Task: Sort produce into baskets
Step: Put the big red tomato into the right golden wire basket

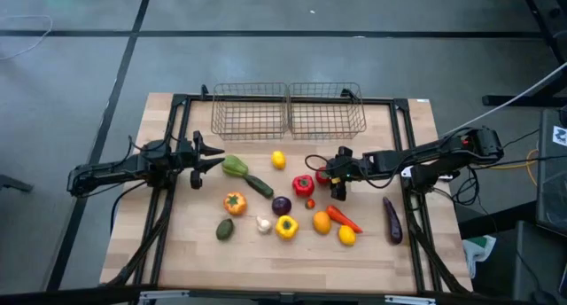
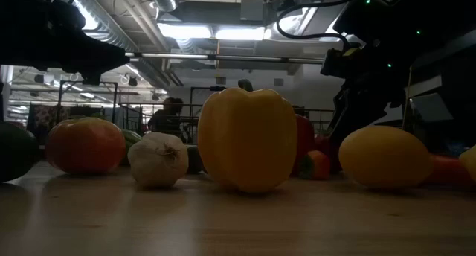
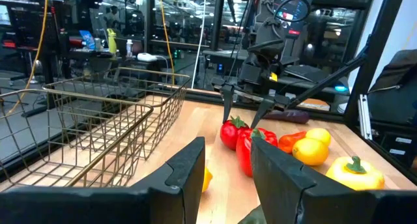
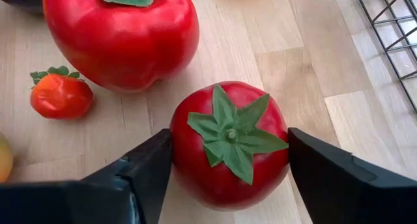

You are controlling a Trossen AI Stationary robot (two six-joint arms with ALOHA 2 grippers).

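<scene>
Right tool (image 4: 225,160): low over the middle of the surface, its two dark fingers standing on either side of a red tomato (image 4: 228,146), touching or all but touching its flanks; whether they press it cannot be told.
Left tool (image 1: 215,159): at the left side of the surface, fingers parted with nothing between them, just short of the green pepper (image 1: 234,166).
Tomato: sits on the wood just beside the red pepper (image 4: 120,35), its green star-shaped calyx facing up toward the wrist camera; a smaller red tomato (image 4: 60,94) lies on the pepper's other side.
Long pieces: the cucumber (image 1: 260,185) lies slantwise, running from the green pepper toward the middle; the carrot (image 1: 344,219) slants too, beside an orange (image 1: 322,222) and a lemon (image 1: 346,236); the purple eggplant (image 1: 392,220) lies nearly lengthwise, front to back, near the right edge.
Baskets (image 1: 288,110): two wire mesh ones side by side at the far edge, touching, both bare inside.
Surface (image 1: 195,252): pale wooden planks, framed by black rails.
Room: grey floor; in the low view, ceiling lights, ducts and a person far behind the yellow pepper (image 2: 247,139) and the garlic (image 2: 158,160).
</scene>
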